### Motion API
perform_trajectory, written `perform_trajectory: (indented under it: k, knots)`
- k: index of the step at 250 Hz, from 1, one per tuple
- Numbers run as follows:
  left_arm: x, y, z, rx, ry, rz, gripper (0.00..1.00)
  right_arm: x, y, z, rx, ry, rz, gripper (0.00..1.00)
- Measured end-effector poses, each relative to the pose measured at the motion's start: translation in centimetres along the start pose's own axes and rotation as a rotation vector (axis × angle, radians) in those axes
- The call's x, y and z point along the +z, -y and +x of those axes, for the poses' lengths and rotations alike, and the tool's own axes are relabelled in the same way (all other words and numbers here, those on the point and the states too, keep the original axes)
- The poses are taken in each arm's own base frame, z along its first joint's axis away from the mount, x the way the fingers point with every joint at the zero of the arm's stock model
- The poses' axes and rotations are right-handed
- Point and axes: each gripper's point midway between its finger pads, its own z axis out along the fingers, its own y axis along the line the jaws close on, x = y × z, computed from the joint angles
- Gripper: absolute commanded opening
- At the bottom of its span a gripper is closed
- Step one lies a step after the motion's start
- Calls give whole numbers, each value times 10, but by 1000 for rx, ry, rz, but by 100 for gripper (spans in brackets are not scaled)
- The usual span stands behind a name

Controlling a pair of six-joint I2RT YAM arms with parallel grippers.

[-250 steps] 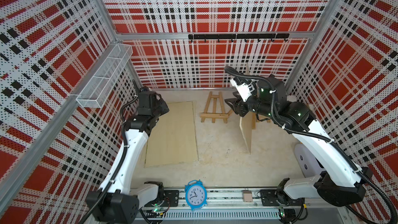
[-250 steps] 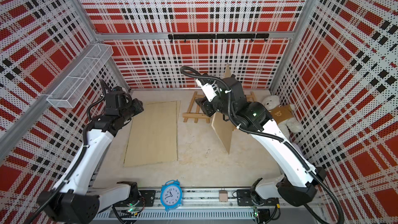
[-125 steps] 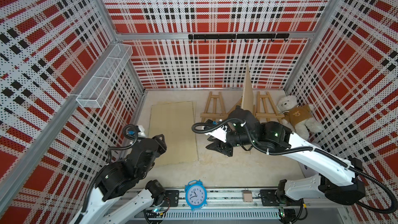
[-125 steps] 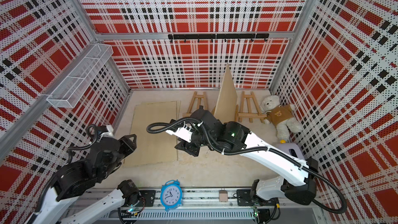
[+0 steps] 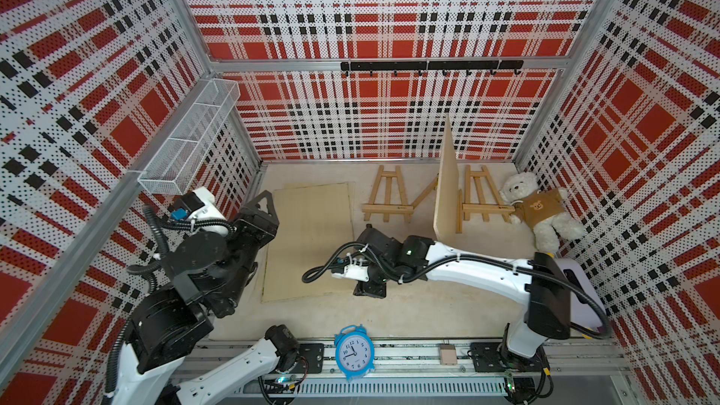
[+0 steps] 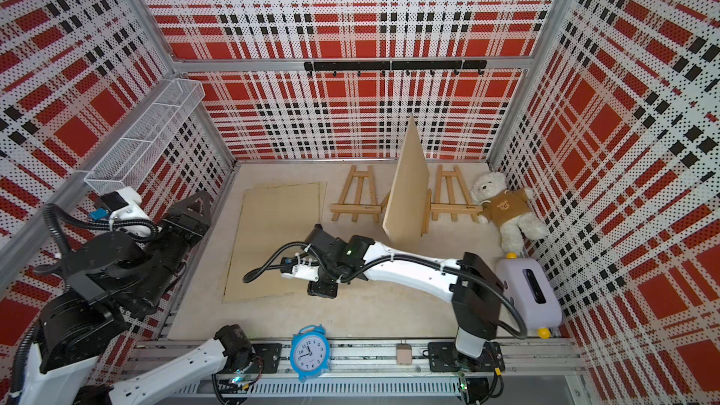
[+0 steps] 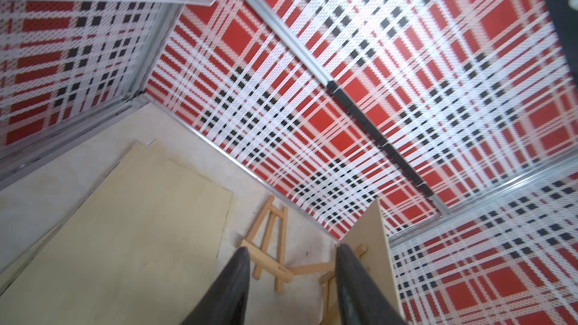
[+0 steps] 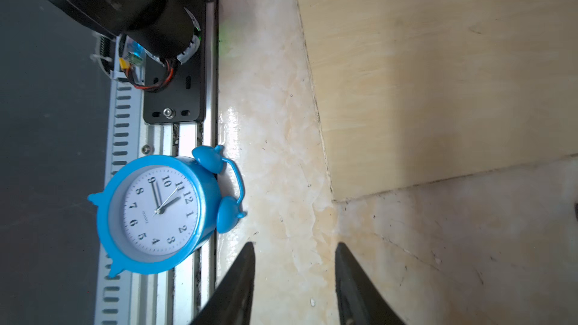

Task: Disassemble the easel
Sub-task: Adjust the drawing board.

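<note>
- Left hand (image 7: 292,249): fingers apart, empty.
- Right hand (image 8: 295,244): fingers apart, empty, over beige worktop (image 8: 275,114).
- Thin plywood board (image 5: 447,185) stands upright beside small wooden easel (image 5: 481,201).

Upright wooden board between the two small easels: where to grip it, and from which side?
Grip the top edge of the wooden board, coming from above and pinching across its two faces. It stands thin and nearly upright, its top is free, and the easel crowds its lower part.
</note>
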Motion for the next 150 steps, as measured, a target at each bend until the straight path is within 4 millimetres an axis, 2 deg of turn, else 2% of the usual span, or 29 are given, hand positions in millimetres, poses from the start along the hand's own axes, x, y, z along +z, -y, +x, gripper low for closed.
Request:
perform_trajectory:
  k: [36, 65, 101, 150]
  knots:
    - [7, 34, -17, 30, 31, 69, 56, 48, 5, -24, -81, -23, -2, 45]
    - [10, 53, -22, 48, 32, 123, 57, 76, 7, -36, -131, -32, -3, 50]
    - [8, 58, -22, 61, 24, 155, 60, 100, 3, -47, -172, -46, -20, 54]
    - [-6, 54, -35, 36, 49, 181, 61, 117, -1, -61, -222, -48, 18, 56]
